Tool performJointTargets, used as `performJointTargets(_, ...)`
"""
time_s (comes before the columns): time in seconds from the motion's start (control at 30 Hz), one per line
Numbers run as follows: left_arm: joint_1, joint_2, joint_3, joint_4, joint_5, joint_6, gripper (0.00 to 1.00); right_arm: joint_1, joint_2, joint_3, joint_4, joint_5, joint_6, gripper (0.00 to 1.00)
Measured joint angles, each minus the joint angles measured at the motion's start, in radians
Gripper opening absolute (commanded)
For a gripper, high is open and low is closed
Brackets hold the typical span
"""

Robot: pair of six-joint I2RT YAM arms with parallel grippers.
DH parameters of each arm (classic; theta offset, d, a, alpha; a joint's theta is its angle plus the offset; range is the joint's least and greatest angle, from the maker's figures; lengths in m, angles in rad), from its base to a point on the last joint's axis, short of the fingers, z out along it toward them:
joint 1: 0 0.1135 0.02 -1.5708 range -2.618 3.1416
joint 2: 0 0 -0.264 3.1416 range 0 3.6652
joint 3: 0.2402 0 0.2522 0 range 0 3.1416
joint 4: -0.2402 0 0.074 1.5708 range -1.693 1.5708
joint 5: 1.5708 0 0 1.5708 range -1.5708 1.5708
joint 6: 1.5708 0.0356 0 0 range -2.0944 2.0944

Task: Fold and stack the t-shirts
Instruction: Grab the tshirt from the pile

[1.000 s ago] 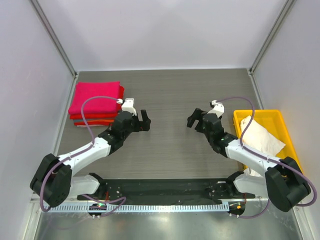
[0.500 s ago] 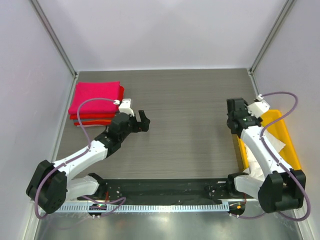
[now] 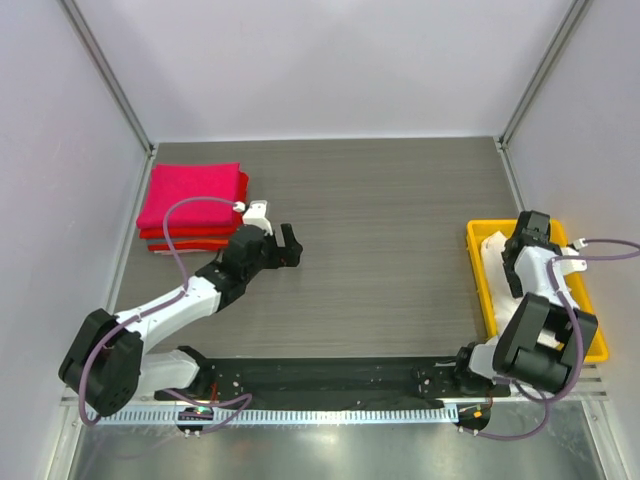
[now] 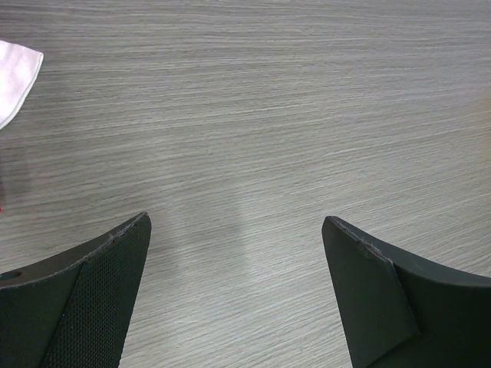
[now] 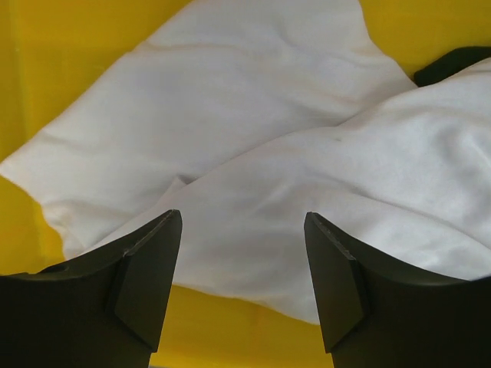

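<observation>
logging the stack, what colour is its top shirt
The top shirt is magenta-pink, clearest in the top external view.

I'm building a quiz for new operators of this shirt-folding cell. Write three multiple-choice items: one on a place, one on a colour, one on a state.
1. Where does the white t-shirt lie? A in the yellow tray; B on a hanger; C in a blue basket.
2. What colour tops the folded stack? A green; B magenta-pink; C black.
3. How is the right hand? A shut on cloth; B shut, empty; C open.
Key: A, yellow surrounds the cloth; B, pink lies over red; C, jaws stand wide apart.
</observation>
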Motion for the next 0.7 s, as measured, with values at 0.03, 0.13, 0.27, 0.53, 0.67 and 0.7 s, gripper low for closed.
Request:
performJointTargets(0.03,0.0,0.0,0.0,0.0,-0.001,0.0,0.93,-0.014,0.025,-0.004,0.01,-0.021,0.002,0.7)
performJointTargets(0.13,0.0,0.0,0.002,0.0,-0.003,0.0,0.93,-0.037,0.099,-0.029,0.048,-0.067,0.01,0.69)
performJointTargets(0.27,0.0,0.0,0.007,-0.007,-0.003,0.001,0.93,-0.051,0.137,-0.052,0.089,-0.077,0.019,0.01)
performJointTargets(0.53,0.0,-0.001,0.01,-0.021,-0.005,0.0,0.92,-0.068,0.042,-0.095,0.116,-0.077,0.056,0.01)
performJointTargets(0.67,0.0,-0.023,0.01,-0.022,-0.013,0.001,0.92,-0.052,-0.169,-0.093,0.082,-0.077,0.023,0.01)
performJointTargets(0.7,0.0,-0.032,0.01,-0.021,-0.016,0.001,0.92,-0.042,-0.227,-0.083,0.071,-0.075,0.01,0.01)
